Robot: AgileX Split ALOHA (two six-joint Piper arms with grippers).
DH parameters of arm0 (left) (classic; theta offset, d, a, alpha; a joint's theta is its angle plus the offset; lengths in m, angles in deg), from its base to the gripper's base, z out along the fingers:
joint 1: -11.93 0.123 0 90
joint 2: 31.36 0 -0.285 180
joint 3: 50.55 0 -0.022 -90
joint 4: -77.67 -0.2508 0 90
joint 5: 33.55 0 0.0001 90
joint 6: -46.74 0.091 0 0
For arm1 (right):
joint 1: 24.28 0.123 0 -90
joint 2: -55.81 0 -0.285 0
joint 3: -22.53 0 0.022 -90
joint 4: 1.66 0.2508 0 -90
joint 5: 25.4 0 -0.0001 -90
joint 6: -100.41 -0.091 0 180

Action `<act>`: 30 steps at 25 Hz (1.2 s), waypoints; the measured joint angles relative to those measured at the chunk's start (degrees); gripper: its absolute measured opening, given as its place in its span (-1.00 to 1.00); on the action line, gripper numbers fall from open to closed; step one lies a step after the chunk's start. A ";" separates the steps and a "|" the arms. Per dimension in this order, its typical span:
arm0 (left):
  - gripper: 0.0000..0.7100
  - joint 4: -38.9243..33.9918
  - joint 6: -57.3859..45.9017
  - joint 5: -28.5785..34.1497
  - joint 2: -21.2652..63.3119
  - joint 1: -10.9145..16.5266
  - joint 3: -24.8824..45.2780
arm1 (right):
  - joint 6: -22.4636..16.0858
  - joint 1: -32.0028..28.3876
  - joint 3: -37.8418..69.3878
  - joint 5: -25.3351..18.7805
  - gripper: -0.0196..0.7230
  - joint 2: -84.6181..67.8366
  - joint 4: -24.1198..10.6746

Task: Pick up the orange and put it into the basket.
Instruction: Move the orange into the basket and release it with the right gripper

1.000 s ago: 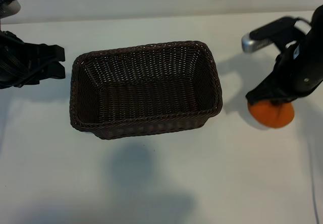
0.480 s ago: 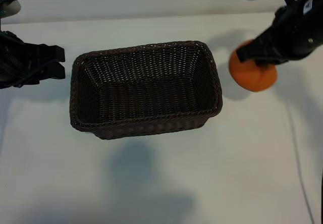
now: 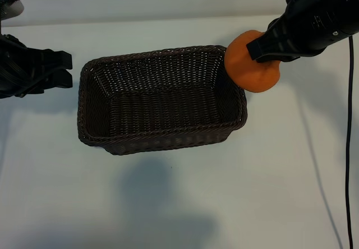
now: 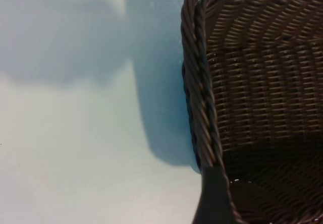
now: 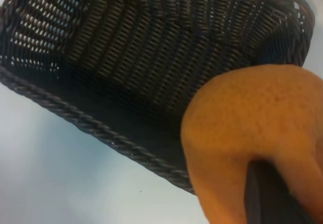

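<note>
The orange [image 3: 248, 65] hangs in the air over the right end of the dark brown woven basket [image 3: 164, 141], just above its far right corner. My right gripper [image 3: 261, 51] is shut on it from the right side. In the right wrist view the orange [image 5: 250, 128] fills the near side with one dark finger [image 5: 267, 196] pressed into it, and the basket [image 5: 151, 47] shows empty below. My left gripper [image 3: 63, 69] rests open beside the basket's left end, holding nothing. In the left wrist view, one of its fingers [image 4: 212, 204] lies close to the basket rim [image 4: 201, 108].
The basket sits mid-table on a white surface [image 3: 179, 204]. A black cable [image 3: 348, 148] hangs down from the right arm along the right side. A shadow lies on the table in front of the basket.
The right gripper has lifted the orange off the table at the right and carried it up and leftward to the basket's right end. The left arm has not moved.
</note>
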 joint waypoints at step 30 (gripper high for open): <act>0.53 0.00 0.00 0.06 0.00 0.00 0.00 | 1.33 0.43 0.00 0.37 -0.75 0.00 0.25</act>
